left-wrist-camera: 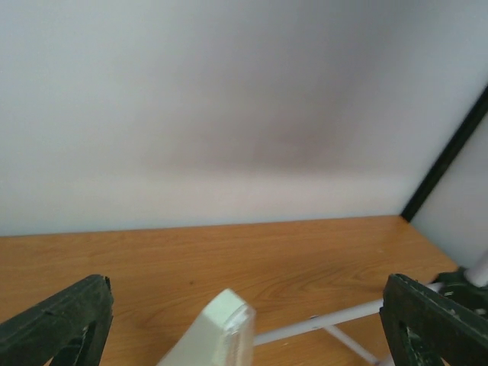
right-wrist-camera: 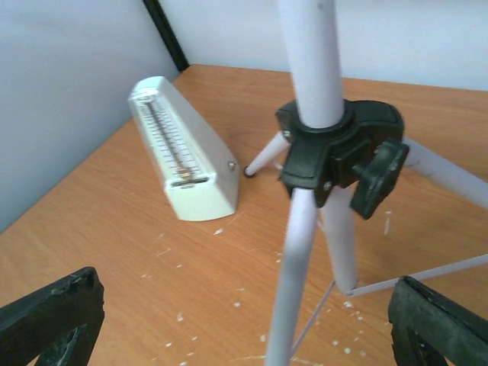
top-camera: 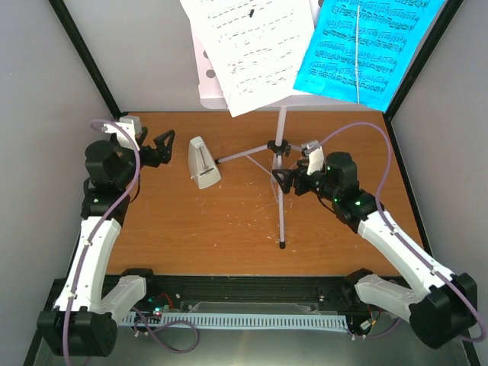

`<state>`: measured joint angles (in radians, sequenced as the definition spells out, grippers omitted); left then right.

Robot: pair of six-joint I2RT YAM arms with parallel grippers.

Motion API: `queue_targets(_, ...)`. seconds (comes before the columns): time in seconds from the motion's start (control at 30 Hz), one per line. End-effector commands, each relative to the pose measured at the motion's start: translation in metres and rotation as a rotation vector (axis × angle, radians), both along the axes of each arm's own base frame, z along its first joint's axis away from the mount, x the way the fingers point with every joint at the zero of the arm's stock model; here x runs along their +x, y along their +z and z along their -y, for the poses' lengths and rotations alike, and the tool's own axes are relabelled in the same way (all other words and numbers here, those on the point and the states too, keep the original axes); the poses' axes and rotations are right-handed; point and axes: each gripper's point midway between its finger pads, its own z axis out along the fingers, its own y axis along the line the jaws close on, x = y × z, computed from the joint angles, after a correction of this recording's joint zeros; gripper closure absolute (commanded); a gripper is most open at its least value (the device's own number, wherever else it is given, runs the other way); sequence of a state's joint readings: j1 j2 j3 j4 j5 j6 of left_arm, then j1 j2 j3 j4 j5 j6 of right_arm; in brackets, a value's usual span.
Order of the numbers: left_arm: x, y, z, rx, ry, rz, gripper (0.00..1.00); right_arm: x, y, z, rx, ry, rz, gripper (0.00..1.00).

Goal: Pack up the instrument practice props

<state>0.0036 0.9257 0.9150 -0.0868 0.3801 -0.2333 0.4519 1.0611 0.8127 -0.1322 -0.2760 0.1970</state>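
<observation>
Metronome [top-camera: 203,162] is sitting upright on the counter [top-camera: 229,236], left of centre, near one leg of the stand [top-camera: 279,146]. White page [top-camera: 248,46] and blue page [top-camera: 366,46] are side by side up on the stand's tray. Left hand [top-camera: 165,149] is spread wide just left of the metronome, not touching. Right hand [top-camera: 280,181] is spread too, right by the stand's pole, gripping nothing.

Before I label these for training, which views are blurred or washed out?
Top view: sharp, though the white page glares. Left wrist: metronome soft, close to the lens; dull shadow on the wall. Right wrist: metronome fairly crisp, stand pole slightly blurred.
</observation>
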Motion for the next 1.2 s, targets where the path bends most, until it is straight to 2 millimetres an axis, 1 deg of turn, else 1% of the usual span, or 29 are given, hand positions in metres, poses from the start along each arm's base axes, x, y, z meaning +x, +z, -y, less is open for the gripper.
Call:
queue_targets(0.0, -0.022, 0.053, 0.027, -0.109, -0.167, 0.078, 0.04, -0.036, 0.026, -0.006, 0.086, 0.104, -0.07, 0.0)
queue_targets(0.1, -0.033, 0.07, 0.041, -0.155, -0.267, 0.097, 0.04, -0.063, 0.054, -0.015, 0.147, 0.222, -0.056, 0.0)
queue_targets(0.17, -0.036, 0.076, 0.051, -0.162, -0.341, 0.08, 0.05, -0.079, 0.068, -0.021, 0.182, 0.307, -0.052, 0.0)
queue_targets(0.23, -0.039, 0.086, 0.06, -0.153, -0.411, 0.08, 0.08, -0.092, 0.078, -0.027, 0.215, 0.382, -0.044, 0.0)
queue_targets(0.33, -0.04, 0.097, 0.069, -0.137, -0.479, 0.083, 0.17, -0.103, 0.094, -0.037, 0.245, 0.455, 0.009, 0.0)
queue_targets(0.47, -0.043, 0.129, 0.073, -0.114, -0.51, 0.143, 0.19, -0.121, 0.116, -0.056, 0.252, 0.563, 0.072, 0.01)
queue_targets(0.53, -0.047, 0.147, 0.075, -0.102, -0.527, 0.184, 0.19, -0.127, 0.123, -0.065, 0.249, 0.596, 0.091, 0.03)
queue_targets(0.6, -0.048, 0.163, 0.073, -0.088, -0.512, 0.228, 0.22, -0.13, 0.126, -0.072, 0.255, 0.608, 0.104, 0.05)
queue_targets(0.67, -0.037, 0.176, 0.063, -0.081, -0.431, 0.241, 0.27, -0.129, 0.127, -0.078, 0.26, 0.608, 0.109, 0.07)
queue_targets(0.77, -0.021, 0.189, 0.059, -0.064, -0.39, 0.231, 0.29, -0.125, 0.13, -0.083, 0.267, 0.589, 0.122, 0.05)
queue_targets(0.8, -0.015, 0.195, 0.061, -0.069, -0.408, 0.231, 0.3, -0.124, 0.133, -0.085, 0.272, 0.586, 0.127, 0.05)
queue_targets(0.9, -0.009, 0.214, 0.067, -0.093, -0.458, 0.239, 0.32, -0.126, 0.144, -0.089, 0.303, 0.602, 0.143, 0.05)
queue_targets(0.93, -0.009, 0.224, 0.068, -0.092, -0.465, 0.256, 0.32, -0.127, 0.149, -0.089, 0.312, 0.609, 0.151, 0.05)
queue_targets(1.07, -0.007, 0.247, 0.072, -0.095, -0.495, 0.306, 0.33, -0.124, 0.161, -0.09, 0.316, 0.597, 0.178, 0.05)
queue_targets(1.17, -0.007, 0.262, 0.084, -0.1, -0.555, 0.338, 0.34, -0.121, 0.175, -0.091, 0.322, 0.587, 0.207, 0.05)
